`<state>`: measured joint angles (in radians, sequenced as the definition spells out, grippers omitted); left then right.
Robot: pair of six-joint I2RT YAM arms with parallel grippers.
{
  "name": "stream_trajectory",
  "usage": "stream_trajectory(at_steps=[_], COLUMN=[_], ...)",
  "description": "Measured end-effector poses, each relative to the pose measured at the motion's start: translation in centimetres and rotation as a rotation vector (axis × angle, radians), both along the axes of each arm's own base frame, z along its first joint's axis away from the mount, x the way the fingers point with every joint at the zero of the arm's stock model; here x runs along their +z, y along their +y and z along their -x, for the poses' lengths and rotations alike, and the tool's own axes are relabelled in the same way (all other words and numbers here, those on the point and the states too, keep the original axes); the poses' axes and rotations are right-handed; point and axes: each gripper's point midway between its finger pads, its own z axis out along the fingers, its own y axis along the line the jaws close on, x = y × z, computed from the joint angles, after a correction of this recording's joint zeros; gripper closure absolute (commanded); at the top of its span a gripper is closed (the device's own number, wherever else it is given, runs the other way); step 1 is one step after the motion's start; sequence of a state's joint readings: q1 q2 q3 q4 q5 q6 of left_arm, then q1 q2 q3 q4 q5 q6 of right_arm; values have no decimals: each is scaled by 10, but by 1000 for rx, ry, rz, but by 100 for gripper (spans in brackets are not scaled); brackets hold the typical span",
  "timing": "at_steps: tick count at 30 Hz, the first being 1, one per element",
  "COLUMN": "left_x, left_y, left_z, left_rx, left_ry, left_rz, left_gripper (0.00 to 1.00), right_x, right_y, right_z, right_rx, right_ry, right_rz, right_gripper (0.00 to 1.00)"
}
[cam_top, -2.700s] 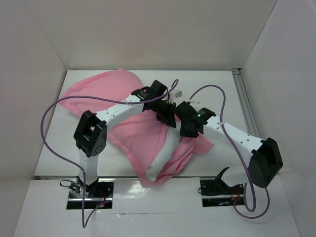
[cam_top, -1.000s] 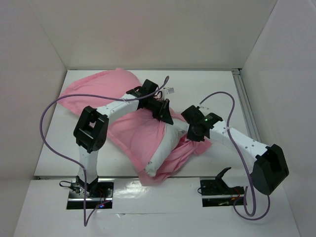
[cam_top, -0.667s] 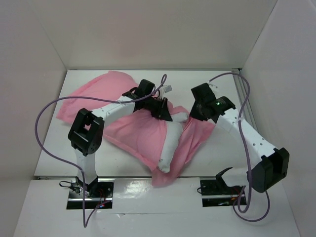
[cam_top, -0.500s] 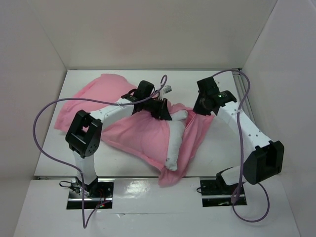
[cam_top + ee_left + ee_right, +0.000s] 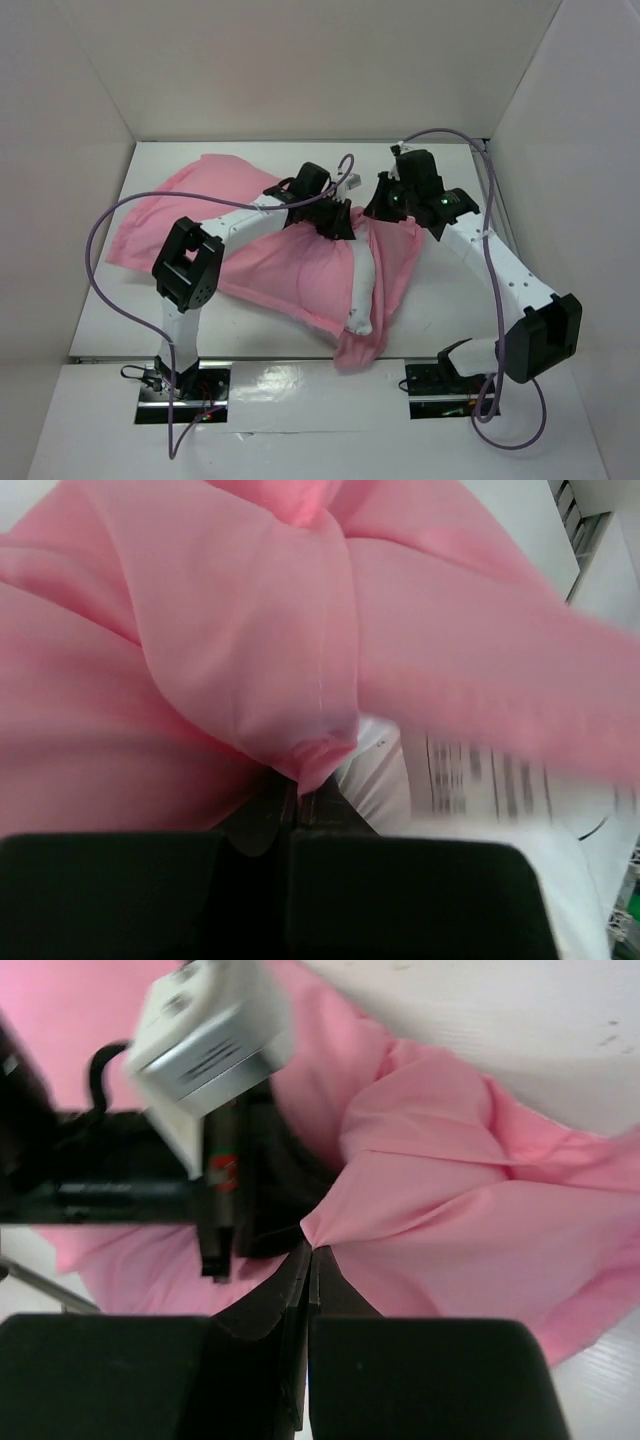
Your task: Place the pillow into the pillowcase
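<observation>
Bright, even overhead light, soft shadows. Glare on the glossy strip (image 5: 290, 380) at six o'clock. Left wrist view: label (image 5: 480, 780) at four o'clock smeared, pillowcase (image 5: 200, 680) soft-focused.

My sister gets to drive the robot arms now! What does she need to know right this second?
Left gripper: shut, pinching a fold of the shiny pink satin pillowcase near its open end.
Right gripper: shut, pinching the pillowcase's edge close beside it.
Large white stuffed pillow: lying on the white table, mostly inside the pillowcase; one white strip shows at the opening.
Done: most of the pillow is covered.
Left: pull the pink edge over that strip, then let go.
</observation>
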<state>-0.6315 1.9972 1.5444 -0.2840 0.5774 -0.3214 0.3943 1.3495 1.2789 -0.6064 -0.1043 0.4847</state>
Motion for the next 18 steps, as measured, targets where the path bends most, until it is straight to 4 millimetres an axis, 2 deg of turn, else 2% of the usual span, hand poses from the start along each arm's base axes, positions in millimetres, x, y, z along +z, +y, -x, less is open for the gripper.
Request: stream_trajectory(at_steps=[5, 9, 10, 12, 13, 15, 16, 18], left_x=[-2, -3, -3, -1, 0, 5, 7, 13], left_y=[-1, -1, -1, -1, -1, 0, 1, 4], left_z=[3, 8, 10, 12, 13, 14, 15, 17], left_rx=[31, 62, 70, 74, 78, 88, 91, 96], left_ry=[62, 121, 137, 153, 162, 179, 189, 201], left_rz=[-12, -7, -8, -14, -18, -29, -39, -58], left_gripper=[100, 100, 100, 100, 100, 100, 98, 84], right_x=[-4, -31, -40, -54, -59, -63, -63, -59], right_y=[27, 33, 31, 24, 20, 11, 5, -5], right_z=[20, 41, 47, 55, 56, 56, 56, 56], right_rx=[102, 138, 135, 116, 100, 65, 44, 8], right_ry=[0, 41, 57, 93, 107, 117, 116, 109], right_rz=[6, 30, 42, 70, 89, 125, 146, 184], right_gripper=[100, 100, 96, 73, 66, 46, 41, 38])
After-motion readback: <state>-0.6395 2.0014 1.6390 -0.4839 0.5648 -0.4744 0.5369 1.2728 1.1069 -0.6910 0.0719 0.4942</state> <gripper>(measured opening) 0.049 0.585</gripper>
